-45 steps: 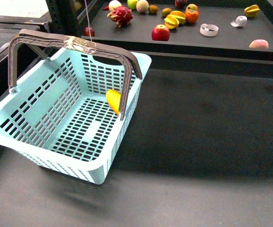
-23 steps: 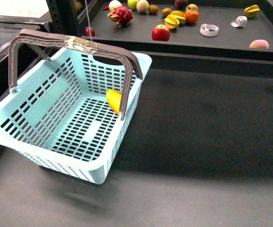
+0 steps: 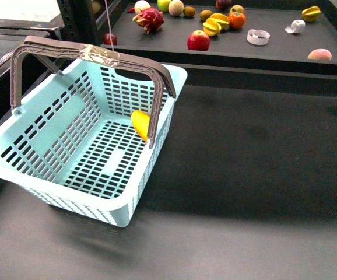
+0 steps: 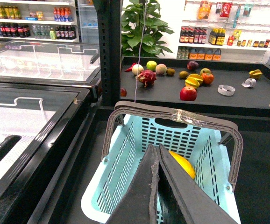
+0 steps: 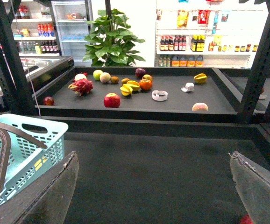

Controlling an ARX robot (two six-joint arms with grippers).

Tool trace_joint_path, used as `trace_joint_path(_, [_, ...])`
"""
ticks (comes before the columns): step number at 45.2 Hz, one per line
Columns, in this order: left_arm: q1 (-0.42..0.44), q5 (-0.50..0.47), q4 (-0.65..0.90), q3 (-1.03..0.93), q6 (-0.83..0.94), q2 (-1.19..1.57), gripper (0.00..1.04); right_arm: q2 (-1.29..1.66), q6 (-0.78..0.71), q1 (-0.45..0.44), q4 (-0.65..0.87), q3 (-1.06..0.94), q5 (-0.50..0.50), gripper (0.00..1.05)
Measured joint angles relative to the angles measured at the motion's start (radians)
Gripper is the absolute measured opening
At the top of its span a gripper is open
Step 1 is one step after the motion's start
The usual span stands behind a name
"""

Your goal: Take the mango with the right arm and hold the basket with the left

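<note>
Store shelves appear only behind wrist-view basket (image 4: 125, 154)

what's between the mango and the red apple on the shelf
In the front view, the basket's handle and slotted side wall stand between the mango and the red apple.

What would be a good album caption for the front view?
Mango lying inside the blue basket, assorted fruit on the shelf behind.
</note>
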Motion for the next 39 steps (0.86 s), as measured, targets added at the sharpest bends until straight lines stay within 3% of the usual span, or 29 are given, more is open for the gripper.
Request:
trace_joint_path(25, [0.000,0.000,-0.169,0.000,0.000,-0.177,0.04,0.000,0.000,0.000,0.000,0.000,0.000,0.96])
trace_joint_path(28, [0.000,0.000,-0.320,0.000,0.000,-0.292,0.04,0.000,0.000,0.000,0.000,0.000,0.000,0.96])
trace_joint_path(39, [0.000,0.000,-0.333,0.000,0.000,-0.327,0.04,0.000,0.000,0.000,0.000,0.000,0.000,0.96])
